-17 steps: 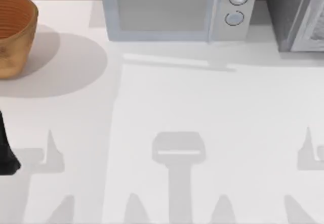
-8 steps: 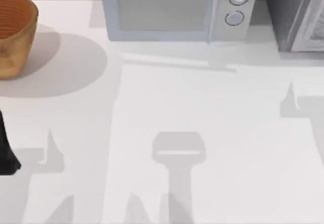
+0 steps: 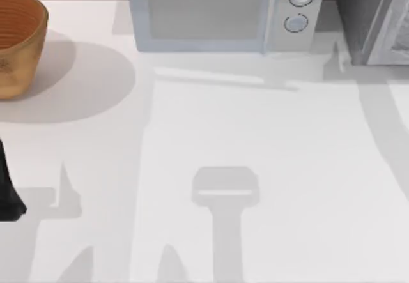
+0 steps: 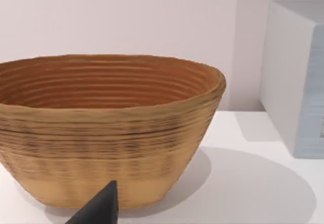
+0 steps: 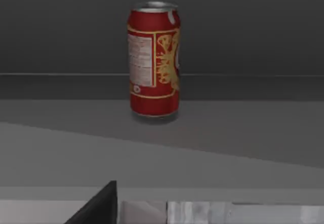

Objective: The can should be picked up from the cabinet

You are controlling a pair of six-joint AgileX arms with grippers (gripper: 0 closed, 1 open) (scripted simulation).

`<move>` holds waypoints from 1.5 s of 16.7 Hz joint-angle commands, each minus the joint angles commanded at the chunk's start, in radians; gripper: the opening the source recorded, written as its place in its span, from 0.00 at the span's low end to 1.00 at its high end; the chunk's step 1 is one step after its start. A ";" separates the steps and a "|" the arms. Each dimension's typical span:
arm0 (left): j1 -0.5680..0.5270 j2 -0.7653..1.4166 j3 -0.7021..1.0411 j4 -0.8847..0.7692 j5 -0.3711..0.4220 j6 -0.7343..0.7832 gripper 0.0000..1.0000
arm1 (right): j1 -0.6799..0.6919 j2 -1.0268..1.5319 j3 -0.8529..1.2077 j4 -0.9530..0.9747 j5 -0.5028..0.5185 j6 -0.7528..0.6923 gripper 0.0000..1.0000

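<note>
Glossy metal can (image 5: 153,59), ribbed woven basket (image 4: 106,128)

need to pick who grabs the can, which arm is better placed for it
Right, probably. The right wrist view faces the red can standing upright inside the dark cabinet, which sits at the table's back right. The left arm sits at the far left edge, its camera facing the woven basket.

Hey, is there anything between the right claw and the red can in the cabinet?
No. In the right wrist view, bare grey cabinet floor lies between the right claw's fingertip and the upright red can.
</note>
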 joint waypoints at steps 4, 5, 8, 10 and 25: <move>0.000 0.000 0.000 0.000 0.000 0.000 1.00 | 0.021 0.151 0.201 -0.048 0.023 0.003 1.00; 0.000 0.000 0.000 0.000 0.000 0.000 1.00 | 0.023 0.170 0.225 -0.054 0.026 0.004 1.00; 0.000 0.000 0.000 0.000 0.000 0.000 1.00 | 0.025 0.183 0.241 -0.058 0.028 0.004 1.00; 0.000 0.000 0.000 0.000 0.000 0.000 1.00 | 0.025 0.183 0.241 -0.058 0.028 0.004 1.00; 0.000 0.000 0.000 0.000 0.000 0.000 1.00 | 0.066 0.371 0.266 0.114 0.087 0.000 1.00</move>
